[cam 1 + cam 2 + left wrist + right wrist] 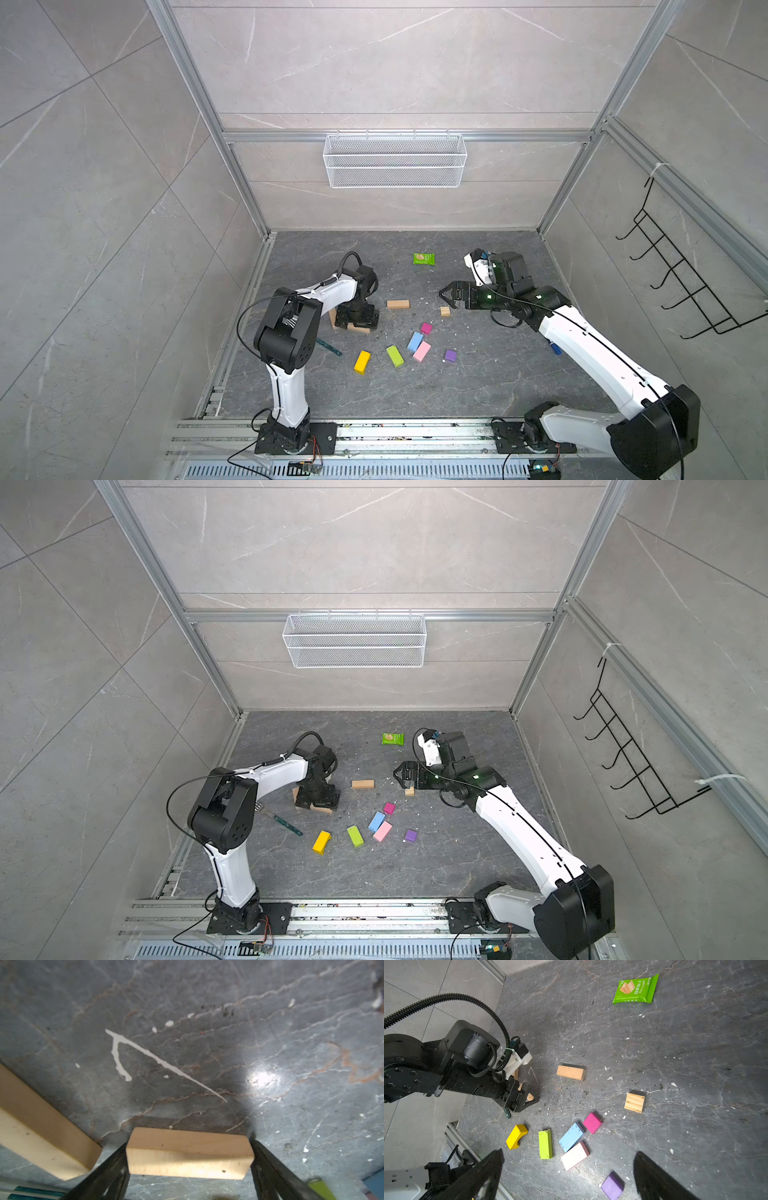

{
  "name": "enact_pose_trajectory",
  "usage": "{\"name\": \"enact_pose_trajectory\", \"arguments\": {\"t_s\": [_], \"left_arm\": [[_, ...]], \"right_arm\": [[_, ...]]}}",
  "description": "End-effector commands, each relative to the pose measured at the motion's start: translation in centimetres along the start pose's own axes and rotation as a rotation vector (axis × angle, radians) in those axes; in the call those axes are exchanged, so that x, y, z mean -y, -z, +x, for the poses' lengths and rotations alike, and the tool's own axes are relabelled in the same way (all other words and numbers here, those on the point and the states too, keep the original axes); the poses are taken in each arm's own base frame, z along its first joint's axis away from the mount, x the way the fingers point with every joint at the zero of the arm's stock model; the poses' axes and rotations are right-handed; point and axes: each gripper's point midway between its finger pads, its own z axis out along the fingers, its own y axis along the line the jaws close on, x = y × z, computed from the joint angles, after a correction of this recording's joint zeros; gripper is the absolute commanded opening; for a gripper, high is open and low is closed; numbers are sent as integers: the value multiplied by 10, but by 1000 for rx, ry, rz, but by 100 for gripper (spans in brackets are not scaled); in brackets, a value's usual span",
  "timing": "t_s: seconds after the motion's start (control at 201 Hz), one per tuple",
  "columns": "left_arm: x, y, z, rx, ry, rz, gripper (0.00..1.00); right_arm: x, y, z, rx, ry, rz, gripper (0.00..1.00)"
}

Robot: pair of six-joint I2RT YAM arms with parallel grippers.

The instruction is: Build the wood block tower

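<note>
Left wrist alone: tan bar between jaws of left claw

4 tan blocks, 6 painted blocks, 1 green packet, 1 teal stick.

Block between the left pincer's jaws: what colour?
Plain tan wood block, clearest in the left wrist view.

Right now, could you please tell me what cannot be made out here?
Left wrist view: whether the left gripper clamps the tan bar or only brackets it.
Same view: lime block, blurred and cut off by the edge.
Top view: teal stick, partly hidden behind the left arm.
</note>
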Motion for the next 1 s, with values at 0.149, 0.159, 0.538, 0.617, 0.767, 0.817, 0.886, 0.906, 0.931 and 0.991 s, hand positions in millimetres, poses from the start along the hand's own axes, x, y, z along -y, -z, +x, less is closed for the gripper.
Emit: {"name": "enact_pose_trajectory", "arguments": {"t_s": [0.149, 0.159, 0.538, 0.617, 0.767, 0.817, 0.886, 0.906, 0.931, 0.991], "left_arm": [[-2, -9, 8, -17, 16, -33, 84], [-1, -9, 9, -17, 15, -33, 83], [10, 0, 4, 19, 3, -38, 62], [18, 6, -2, 42, 2, -28, 62], [36, 17, -12, 88, -4, -11, 58], [41, 21, -15, 105, -4, -12, 58], [46, 24, -20, 130, 9, -14, 58], [49, 25, -21, 137, 10, -9, 58], [51, 26, -23, 147, 14, -4, 58], [57, 28, -27, 161, 24, 2, 58]], "right_arm": [[0, 1, -3, 6, 13, 11, 99], [1, 1, -3, 6, 13, 11, 99], [3, 0, -1, 4, 3, 17, 99], [4, 0, -1, 6, -6, 22, 99], [6, -2, 2, 9, -22, 22, 99], [7, -3, 4, 8, -23, 22, 99], [7, -3, 5, 7, -23, 23, 99], [7, -3, 5, 7, -22, 23, 99], [7, -3, 5, 6, -24, 24, 99], [7, -3, 5, 6, -24, 23, 99]]}}
